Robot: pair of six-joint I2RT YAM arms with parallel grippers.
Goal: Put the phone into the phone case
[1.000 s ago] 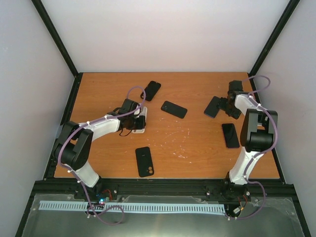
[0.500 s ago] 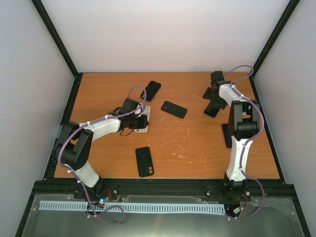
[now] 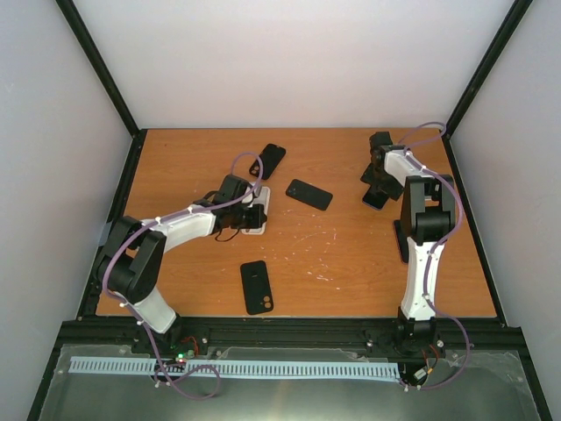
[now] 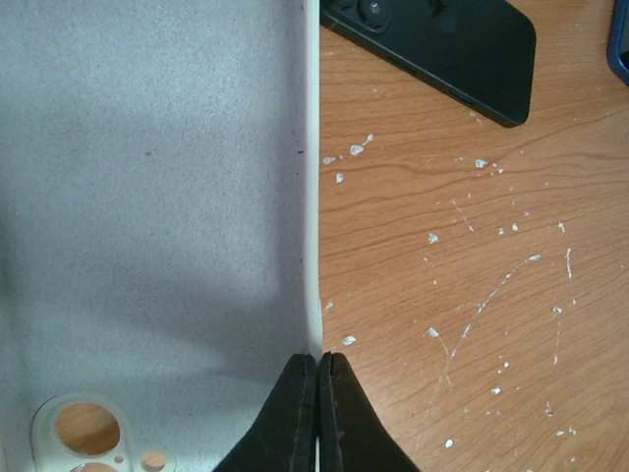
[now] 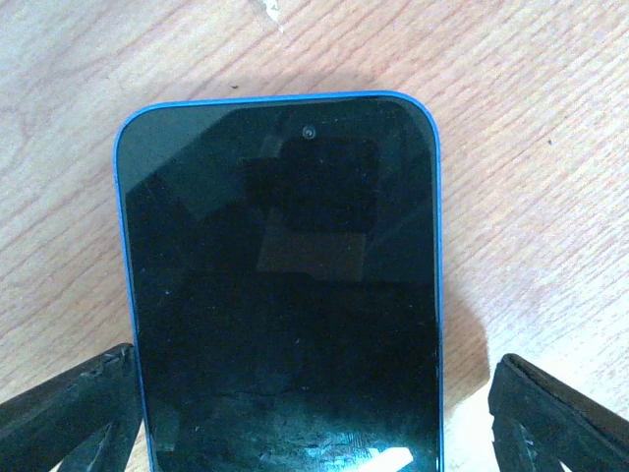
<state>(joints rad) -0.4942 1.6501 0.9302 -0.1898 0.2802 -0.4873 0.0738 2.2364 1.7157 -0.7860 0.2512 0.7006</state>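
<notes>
**Top external:** The left arm reaches across the wooden tabletop [image 3: 351,254] to a white phone case [image 3: 260,203] left of centre, and the left gripper [image 3: 250,215] is holding it up off the table. The right arm stretches towards the far right corner, where the right gripper [image 3: 379,180] hangs low over a blue-rimmed phone [image 3: 375,198]. The phone and the case are well apart. Four black phone-shaped pieces are scattered about, and it is not clear whether they are handsets or cases. One black piece [image 3: 271,160] lies towards the back and a second black piece [image 3: 308,194] sits just right of the case. A third black piece [image 3: 256,287] is near the front edge, and a fourth black piece [image 3: 400,241] is partly hidden behind the right arm.

**Left wrist:** The pale inside of the case [image 4: 147,197] fills the left half of the frame, with its camera cut-out [image 4: 84,433] at the bottom. The left gripper [image 4: 317,369] is pinched narrow on the case's side wall, one finger inside and one outside. One of the black pieces [image 4: 442,39] lies at the top on the scuffed wood [image 4: 472,295].

**Right wrist:** The phone [image 5: 285,285] lies screen-up and flat on the wood. The right gripper [image 5: 305,413] is spread wide, one finger [image 5: 69,413] to either side of the phone and neither touching it.
</notes>
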